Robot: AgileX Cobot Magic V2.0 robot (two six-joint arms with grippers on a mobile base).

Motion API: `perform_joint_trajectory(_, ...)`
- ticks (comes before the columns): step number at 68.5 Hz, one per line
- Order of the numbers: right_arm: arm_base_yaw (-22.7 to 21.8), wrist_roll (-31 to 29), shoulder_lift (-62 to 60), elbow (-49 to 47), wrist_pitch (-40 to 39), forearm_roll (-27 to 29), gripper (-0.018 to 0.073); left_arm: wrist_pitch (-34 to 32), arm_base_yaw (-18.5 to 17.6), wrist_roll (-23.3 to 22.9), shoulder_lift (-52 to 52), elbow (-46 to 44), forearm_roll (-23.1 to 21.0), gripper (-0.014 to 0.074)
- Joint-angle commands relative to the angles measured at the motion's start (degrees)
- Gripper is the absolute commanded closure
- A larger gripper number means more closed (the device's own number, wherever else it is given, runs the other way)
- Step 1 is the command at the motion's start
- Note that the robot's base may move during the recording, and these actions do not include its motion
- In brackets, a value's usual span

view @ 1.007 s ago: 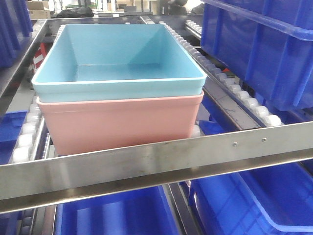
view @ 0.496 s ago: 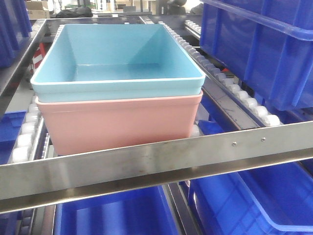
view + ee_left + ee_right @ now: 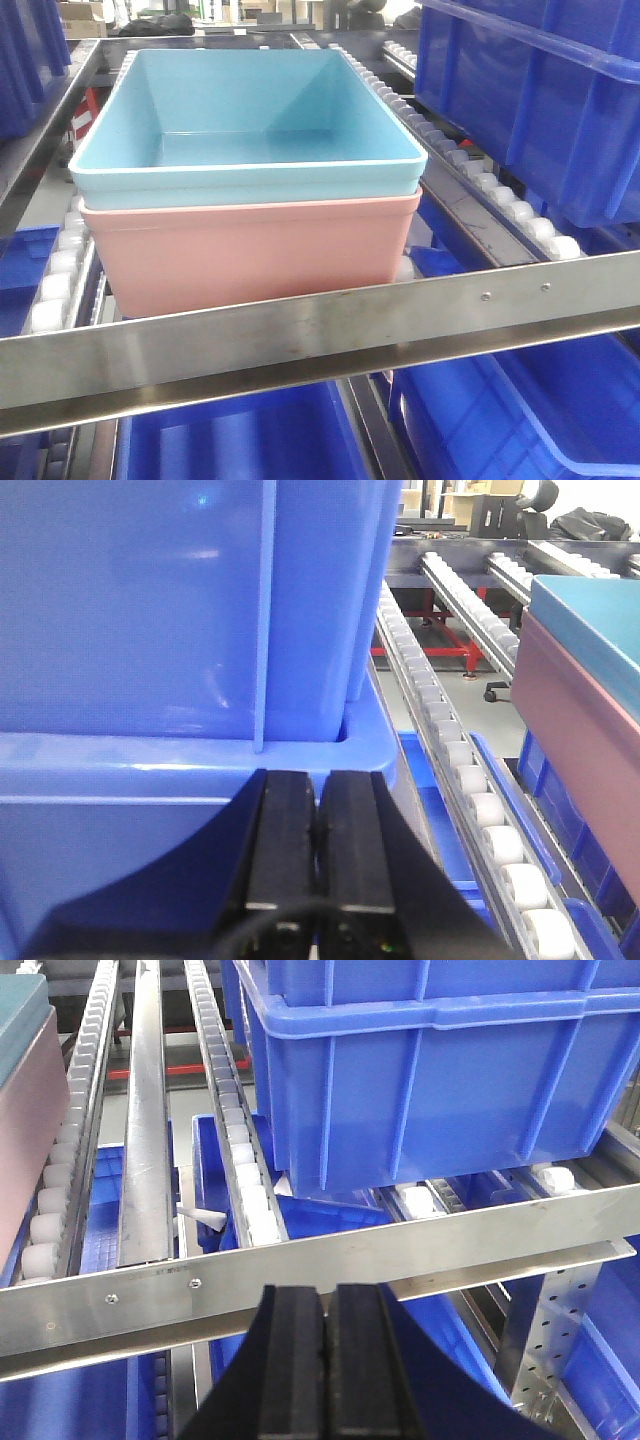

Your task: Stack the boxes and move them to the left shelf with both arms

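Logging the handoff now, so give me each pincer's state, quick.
Left pincer: closed, holding nothing, in front of a dark blue crate.
Right pincer: closed, holding nothing, short of the steel front rail.

evenly and brightly lit from overhead, with soft, faint shadows. dull streaky sheen along the steel front rail [image 3: 320,335]; small white glare spots on the dark blue crate [image 3: 150,610] in the left wrist view. close crate wall and black gripper fingers [image 3: 285,830] soft, out of focus. slight grain throughout; mild bending of straight lines toward edges.
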Motion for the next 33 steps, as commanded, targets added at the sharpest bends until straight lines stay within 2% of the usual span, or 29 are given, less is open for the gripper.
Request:
perform_joint_trajectory(1,-0.3,-0.5,-0.3,0.1,-5.3,-0.5,0.051,-5.0,0.0,-0.4,-0.7,1.5,-0.5,0.061)
perform_joint_trajectory(33,-0.3,-0.5,-0.3,0.1,-5.3,-0.5,0.051,-5.0,0.0,-0.4,-0.7,1.5,-0.5,0.061)
